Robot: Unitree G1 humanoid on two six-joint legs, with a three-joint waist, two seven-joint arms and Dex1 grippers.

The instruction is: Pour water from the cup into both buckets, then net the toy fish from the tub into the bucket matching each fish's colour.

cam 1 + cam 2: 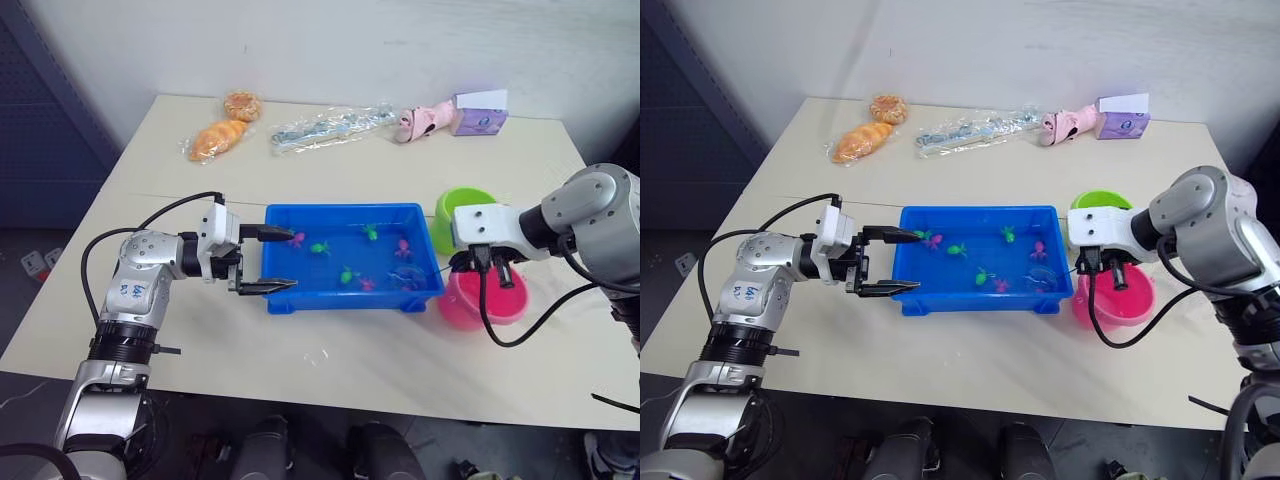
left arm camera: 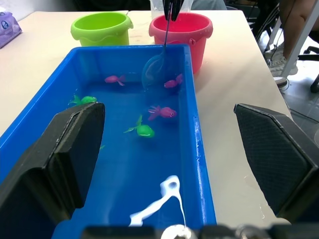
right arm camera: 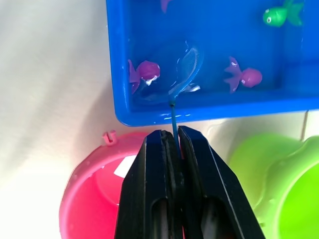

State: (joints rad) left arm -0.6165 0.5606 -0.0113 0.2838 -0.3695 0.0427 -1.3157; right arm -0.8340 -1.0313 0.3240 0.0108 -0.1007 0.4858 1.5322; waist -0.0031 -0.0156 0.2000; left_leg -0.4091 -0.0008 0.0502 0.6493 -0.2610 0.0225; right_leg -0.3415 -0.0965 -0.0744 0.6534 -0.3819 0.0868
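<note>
Netting stage: right claw (image 3: 171, 144) clamped on net (image 3: 182, 67) handle, hoop beside pink fish (image 3: 145, 70).
Left claw (image 1: 268, 260) apart, straddling tub (image 1: 350, 296) end; next, scoop and lift to pink bucket (image 1: 468, 306).

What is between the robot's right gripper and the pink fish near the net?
The net, its thin handle running from the right gripper over the tub rim to the pink fish, seen in the right wrist view.
</note>
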